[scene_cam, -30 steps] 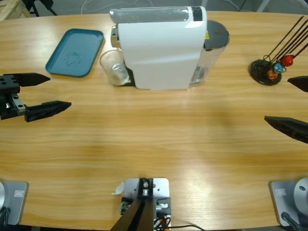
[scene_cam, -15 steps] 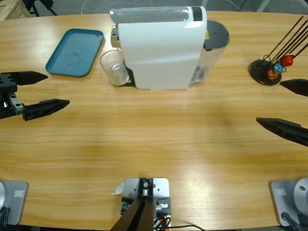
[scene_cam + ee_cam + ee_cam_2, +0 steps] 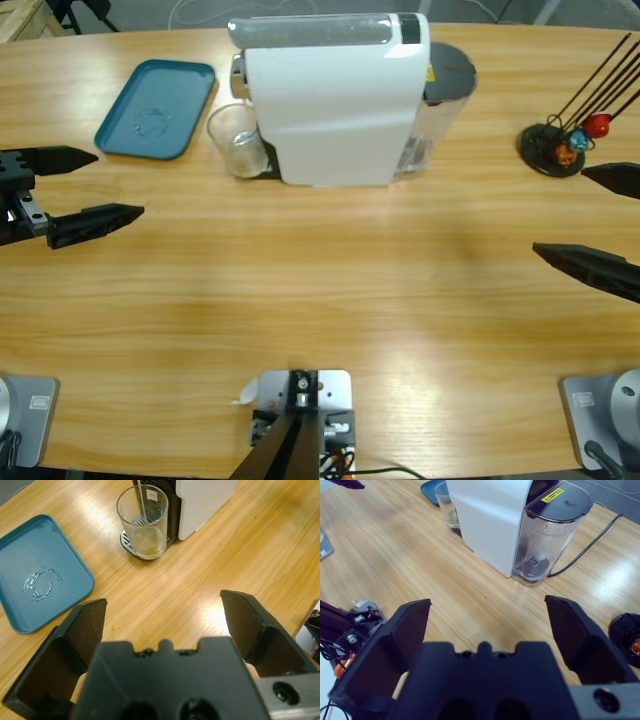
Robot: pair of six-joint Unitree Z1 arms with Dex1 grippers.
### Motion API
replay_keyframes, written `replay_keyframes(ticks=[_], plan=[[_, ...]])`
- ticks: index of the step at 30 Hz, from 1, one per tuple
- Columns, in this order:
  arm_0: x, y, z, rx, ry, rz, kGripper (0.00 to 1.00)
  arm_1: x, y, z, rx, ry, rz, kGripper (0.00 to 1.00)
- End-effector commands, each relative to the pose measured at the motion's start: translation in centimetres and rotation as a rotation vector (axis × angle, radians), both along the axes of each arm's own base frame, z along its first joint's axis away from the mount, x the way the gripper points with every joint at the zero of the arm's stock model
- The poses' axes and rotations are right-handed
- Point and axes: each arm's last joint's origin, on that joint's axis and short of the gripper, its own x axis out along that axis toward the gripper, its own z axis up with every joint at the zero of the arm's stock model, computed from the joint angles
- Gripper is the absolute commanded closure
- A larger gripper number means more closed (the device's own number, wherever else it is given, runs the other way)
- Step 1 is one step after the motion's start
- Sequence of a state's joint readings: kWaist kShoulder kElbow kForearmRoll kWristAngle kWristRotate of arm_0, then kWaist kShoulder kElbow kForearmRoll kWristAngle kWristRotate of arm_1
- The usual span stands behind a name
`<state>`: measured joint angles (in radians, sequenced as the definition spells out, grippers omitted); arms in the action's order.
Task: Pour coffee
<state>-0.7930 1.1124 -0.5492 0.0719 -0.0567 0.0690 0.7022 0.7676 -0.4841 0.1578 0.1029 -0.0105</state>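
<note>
1. The left end effector (image 3: 95, 185) hangs over the long wooden surface (image 3: 320, 300) with its jaws wide apart, holding nothing.
2. The right end effector (image 3: 565, 213) is also spread wide and empty.
3. Farther off, well apart from both, the clear glass cup (image 3: 143, 521) stands on the drip tray of the white box-shaped coffee machine (image 3: 335, 100).
4. The flat blue plastic tray (image 3: 37, 572) lies beside the cup.

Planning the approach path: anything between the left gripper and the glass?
Nothing: only bare table between left gripper and glass, seen in both the left wrist and high views.
</note>
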Motion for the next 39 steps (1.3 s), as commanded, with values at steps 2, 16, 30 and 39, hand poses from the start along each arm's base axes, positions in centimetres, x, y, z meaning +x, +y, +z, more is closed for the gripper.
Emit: replay_keyframes(ticks=[2, 16, 30, 39], plan=[[-0.48, 0.38, -0.78, 0.012, -0.004, -0.004, 0.009, 0.1, 0.22, -1.43, -0.039, 0.032, 0.019, 0.0], [-0.36, 0.26, -0.93, 0.019, 0.004, -0.004, 0.009, 0.2, 0.3, -1.55, -0.04, 0.035, 0.019, 0.0], [-0.29, 0.18, -0.97, 0.02, 0.004, -0.006, 0.009, 0.3, 0.39, -1.62, -0.043, 0.039, 0.019, 0.0], [-0.25, 0.13, -1.01, 0.021, 0.007, -0.007, 0.009, 0.36, 0.44, -1.62, -0.045, 0.041, 0.019, 0.0]])
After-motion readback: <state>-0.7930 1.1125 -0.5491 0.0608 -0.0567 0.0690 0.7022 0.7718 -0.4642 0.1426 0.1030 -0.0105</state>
